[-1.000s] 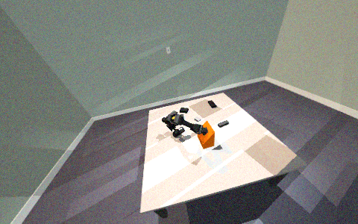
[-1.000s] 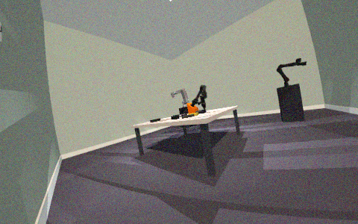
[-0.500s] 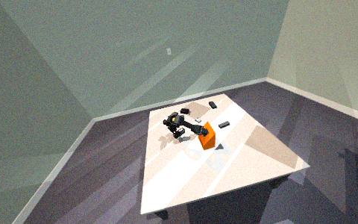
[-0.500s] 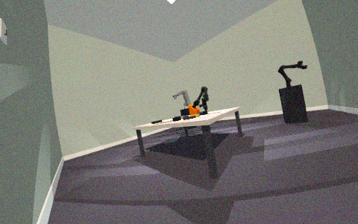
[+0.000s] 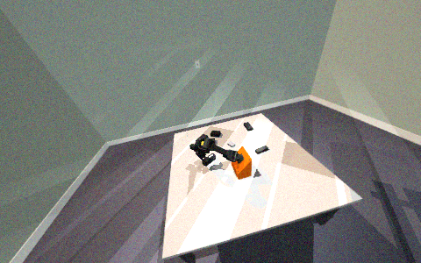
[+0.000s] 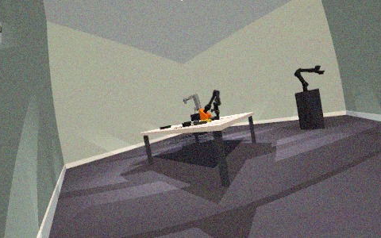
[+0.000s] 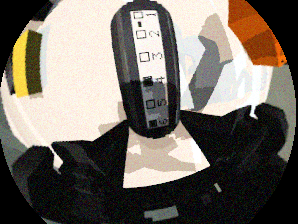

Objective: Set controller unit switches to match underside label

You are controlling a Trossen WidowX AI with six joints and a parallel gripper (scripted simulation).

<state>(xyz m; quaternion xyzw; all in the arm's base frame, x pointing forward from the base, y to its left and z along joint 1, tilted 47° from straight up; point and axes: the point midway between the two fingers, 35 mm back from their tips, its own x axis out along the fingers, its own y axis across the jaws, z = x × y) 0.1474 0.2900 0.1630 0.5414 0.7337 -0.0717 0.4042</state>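
The dark grey controller unit [image 7: 171, 65] lies underside up in the wrist view, its near end between my fingertips. Its white label [image 7: 149, 46] faces the camera: squares 1, 2, 3 and 5 are empty, and squares 4 and 6 are filled. A small black mark sits between squares 1 and 2. The rocker switches face away and are hidden. My gripper [image 7: 153, 117] is open around the unit, with its fingers wide apart on either side. I cannot tell whether the unit is clear of the bench [image 5: 293, 193] [image 7: 85, 55].
An orange block [image 5: 242, 168] [image 6: 204, 114] [image 7: 255, 32] stands to the right in the wrist view. A yellow and dark module [image 7: 21, 62] lies to the left. Dark parts [image 5: 248, 126] [image 5: 262, 149] lie farther along the bench. Another arm stands on a black pedestal [image 6: 309, 111] away from it.
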